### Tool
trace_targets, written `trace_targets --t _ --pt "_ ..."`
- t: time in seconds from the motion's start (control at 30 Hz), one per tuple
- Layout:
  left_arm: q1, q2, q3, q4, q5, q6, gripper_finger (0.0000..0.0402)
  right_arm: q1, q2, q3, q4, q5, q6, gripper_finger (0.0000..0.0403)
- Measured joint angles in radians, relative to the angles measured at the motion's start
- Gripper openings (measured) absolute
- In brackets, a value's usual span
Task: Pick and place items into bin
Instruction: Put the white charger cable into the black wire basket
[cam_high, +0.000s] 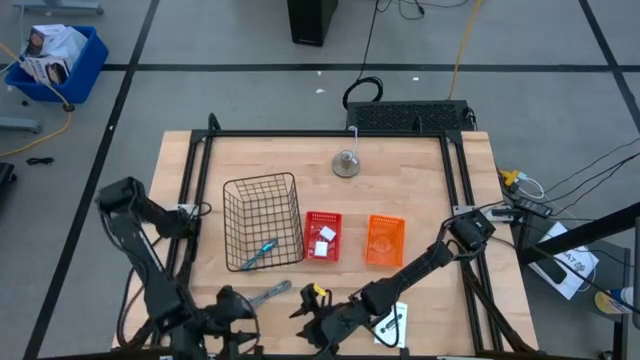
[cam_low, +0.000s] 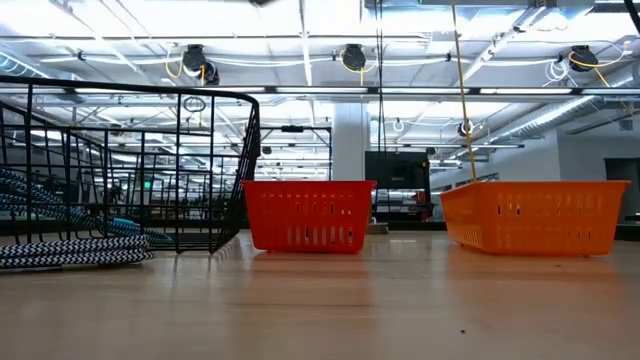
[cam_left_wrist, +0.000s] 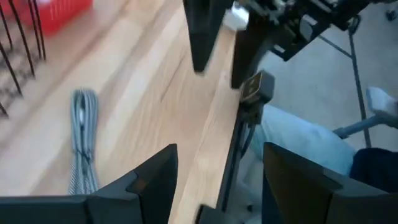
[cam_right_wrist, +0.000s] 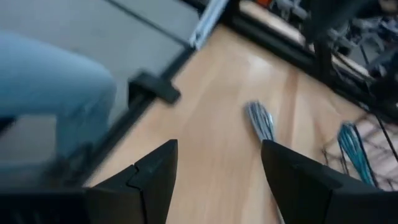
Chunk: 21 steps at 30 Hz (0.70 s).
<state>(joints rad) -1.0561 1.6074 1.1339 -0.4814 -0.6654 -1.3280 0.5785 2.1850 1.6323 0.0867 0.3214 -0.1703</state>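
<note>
Here both arms reach low over the table's (cam_high: 420, 200) front edge. The left tool (cam_high: 240, 318) sits near the front edge, left of centre, its fingers (cam_left_wrist: 152, 180) spread apart with nothing between them. The right tool (cam_high: 312, 322) hangs just beside it toward the centre, fingers (cam_right_wrist: 149, 171) likewise parted and empty.

A bundled grey braided cable lies flat on the table between the two tools and the wire basket (cam_high: 262, 222). Inside the wire basket, near its front wall, rests the bundled blue-and-grey cable. The small red bin (cam_high: 322, 237) at mid-table holds two tiny white blocks (cam_high: 325, 235). The orange bin (cam_high: 385, 240) stands just beside it toward the right edge. A flat white packet with black marks (cam_high: 392, 325) lies near the front edge under the right arm.
</note>
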Motion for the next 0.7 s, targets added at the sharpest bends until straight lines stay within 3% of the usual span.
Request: trace_targets --t 0.2,0.4,0.5,0.63,0.7 --pt "-0.012 0.111 0.000 -0.002 0.089 -0.130 0.0239 -0.003 -0.001 -0.024 -0.030 0.019 0.037 0.0224" --pt "0.003 0.177 0.000 -0.029 0.134 -0.137 0.0239 -0.010 -0.001 -0.046 -0.030 0.019 0.055 0.0224" --pt "0.008 0.197 0.000 -0.095 0.137 -0.159 0.0239 -0.010 -0.001 -0.054 -0.014 0.019 0.054 0.0224" --pt "0.029 0.229 0.001 -0.214 0.275 -0.255 0.0239 -0.010 -0.001 -0.061 0.010 0.018 0.043 0.0224" --pt "0.035 0.243 0.000 -0.269 0.295 -0.292 0.0239 -0.010 -0.001 -0.061 0.014 0.018 0.038 0.0224"
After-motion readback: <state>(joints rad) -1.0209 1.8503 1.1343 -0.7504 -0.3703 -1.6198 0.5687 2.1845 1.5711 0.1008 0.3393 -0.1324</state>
